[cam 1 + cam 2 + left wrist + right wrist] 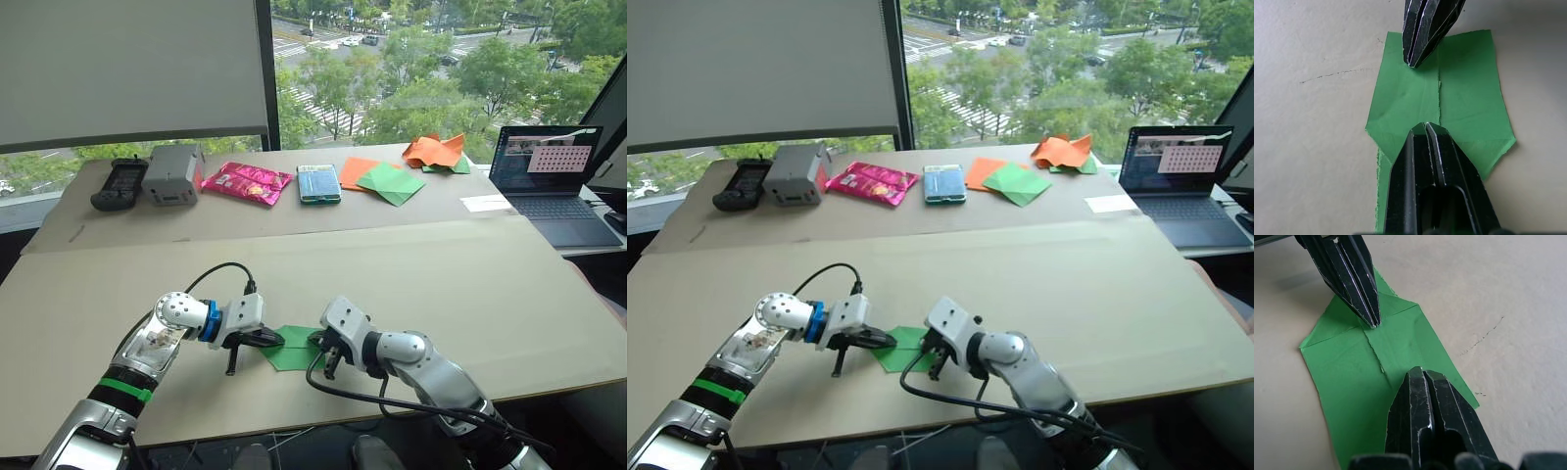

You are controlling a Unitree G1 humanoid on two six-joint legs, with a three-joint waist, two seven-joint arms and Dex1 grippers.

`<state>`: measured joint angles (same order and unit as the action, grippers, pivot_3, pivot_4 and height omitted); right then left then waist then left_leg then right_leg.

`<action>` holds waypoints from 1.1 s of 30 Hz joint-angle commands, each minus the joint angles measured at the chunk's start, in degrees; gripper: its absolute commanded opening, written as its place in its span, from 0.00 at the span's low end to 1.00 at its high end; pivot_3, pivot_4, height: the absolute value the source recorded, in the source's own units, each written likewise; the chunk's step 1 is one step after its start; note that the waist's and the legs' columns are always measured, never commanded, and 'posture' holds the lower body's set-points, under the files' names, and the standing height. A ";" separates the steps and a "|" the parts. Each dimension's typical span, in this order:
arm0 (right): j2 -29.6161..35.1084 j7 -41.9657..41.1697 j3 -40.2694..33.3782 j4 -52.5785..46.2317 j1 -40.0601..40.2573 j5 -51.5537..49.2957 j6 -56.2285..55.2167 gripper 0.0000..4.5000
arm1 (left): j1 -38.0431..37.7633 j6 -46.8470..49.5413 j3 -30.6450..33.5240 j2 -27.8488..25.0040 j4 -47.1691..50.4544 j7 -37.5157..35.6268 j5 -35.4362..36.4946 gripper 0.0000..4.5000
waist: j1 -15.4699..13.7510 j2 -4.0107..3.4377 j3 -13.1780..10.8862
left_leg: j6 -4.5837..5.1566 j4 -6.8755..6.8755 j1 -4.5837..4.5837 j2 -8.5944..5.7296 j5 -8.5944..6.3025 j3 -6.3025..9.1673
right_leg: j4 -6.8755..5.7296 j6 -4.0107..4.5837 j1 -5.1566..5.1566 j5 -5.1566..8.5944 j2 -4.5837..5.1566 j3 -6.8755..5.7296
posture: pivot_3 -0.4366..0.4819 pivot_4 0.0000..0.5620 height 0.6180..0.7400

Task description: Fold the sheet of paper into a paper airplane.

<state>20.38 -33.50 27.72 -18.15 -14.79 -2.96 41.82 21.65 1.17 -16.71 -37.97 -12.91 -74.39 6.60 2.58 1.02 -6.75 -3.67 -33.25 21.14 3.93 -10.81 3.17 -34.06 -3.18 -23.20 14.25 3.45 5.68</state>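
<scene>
I have the bright green creased sheet of paper [292,351] lying flat on the beige table [470,284], near its front edge, partly folded with two flaps meeting along a centre seam. My left pincer [1425,125] and right pincer [1418,371] face each other across it, each with its two black fingers pressed together, tips down on the paper and gripping nothing; both look like they are simply pinning the sheet at opposite ends of that seam.

My worry from here is the seam. It looks ragged, perhaps slightly torn, so a hard drag along it with closed tips could, I judge, rip it further. If one pincer lifts while the other pushes, the thin sheet could skate across the smooth table or the flaps spring open, spoiling the alignment. Uneven pressure might also skew the crease off centre.

Well away at about 12 to 1 o'clock from the sheet sit the plain green and orange spare sheets [384,178]; they are not in play.
</scene>
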 commanded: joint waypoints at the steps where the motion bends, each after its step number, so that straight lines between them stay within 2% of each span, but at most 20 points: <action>1: 0.43 0.54 0.55 3.72 0.37 0.94 3.15 0.01 | -3.45 1.61 -0.48 -3.05 -3.30 0.10 -2.76 0.00 | 0.14 0.01 0.04 | 0.00 0.01 -0.02 0.00 0.00 0.00 | -0.01 0.00 0.00 0.00 0.00 0.00 | 0.48 0.27 0.88; 6: 0.23 0.48 0.56 4.22 -0.18 0.94 3.10 0.01 | -5.64 1.55 0.86 -5.35 -2.87 0.36 -2.82 0.00 | 0.49 0.02 0.10 | 0.01 0.18 -0.13 0.01 -0.01 0.02 | -0.01 0.00 -0.04 0.00 0.00 0.00 | 0.48 0.27 0.88; 24: -0.53 0.34 0.95 5.50 -1.53 0.89 2.85 0.01 | -10.36 3.05 5.12 -8.75 -0.49 1.11 -1.47 0.00 | 1.08 -0.06 0.14 | -0.01 0.30 -0.14 0.02 -0.02 0.01 | 0.00 0.01 -0.16 0.00 0.01 0.00 | 0.48 0.27 0.88; 33: -1.69 0.12 0.73 4.25 -2.31 0.21 1.31 0.01 | -9.85 6.66 8.77 -8.53 3.33 2.00 2.45 0.00 | 1.29 -0.05 0.12 | -0.01 0.33 -0.09 0.02 -0.02 0.00 | 0.00 0.01 -0.26 0.01 0.03 0.00 | 0.48 0.27 0.88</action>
<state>18.63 -33.67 28.44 -15.38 -17.46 -3.04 41.79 13.13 4.61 -7.64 -45.80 -9.18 -72.67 9.37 3.86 0.97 -6.63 -3.68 -32.92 21.07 3.96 -10.82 3.18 -34.06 -3.17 -23.49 14.25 3.47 5.68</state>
